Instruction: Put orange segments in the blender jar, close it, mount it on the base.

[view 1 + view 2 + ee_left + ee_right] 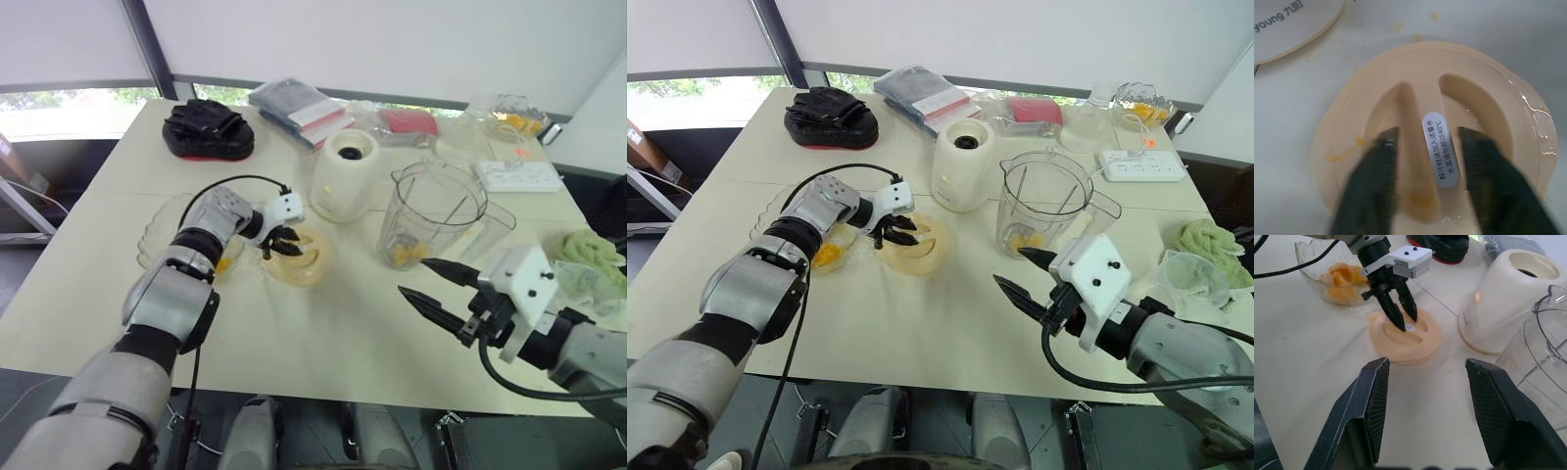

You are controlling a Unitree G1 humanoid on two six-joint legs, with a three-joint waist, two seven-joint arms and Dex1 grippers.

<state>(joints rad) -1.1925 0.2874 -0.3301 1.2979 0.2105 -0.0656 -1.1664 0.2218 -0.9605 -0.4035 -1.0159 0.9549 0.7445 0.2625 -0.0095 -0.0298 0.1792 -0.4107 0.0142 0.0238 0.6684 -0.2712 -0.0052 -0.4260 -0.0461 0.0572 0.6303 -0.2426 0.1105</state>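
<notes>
Cream plastic forms the round blender lid (312, 264), which lies flat on the pale table (323, 343) just beside the white cylindrical blender base (345, 176), on the base's near left side. A raised handle ridge (1422, 98) crosses the lid's top and carries a small white printed label (1440, 149). The left gripper (1406, 324) comes down onto the lid from the side away from the base. Its two black fingers (1376, 181) sit in the hollows on either side of the ridge, and the jaws are closing on it, with the label between them.

The clear plastic blender jar (441, 211) stands upright just to the right of the base, uncovered, with a few orange segments (404, 255) on its bottom. A clear glass bowl (1308, 254) holding more orange pieces (1342, 278) sits left of the base, beside the lid.

The right gripper (413, 277) hangs over bare table, nearer the robot than the base and past the jar. Its jaws are partly open and hold nothing.
</notes>
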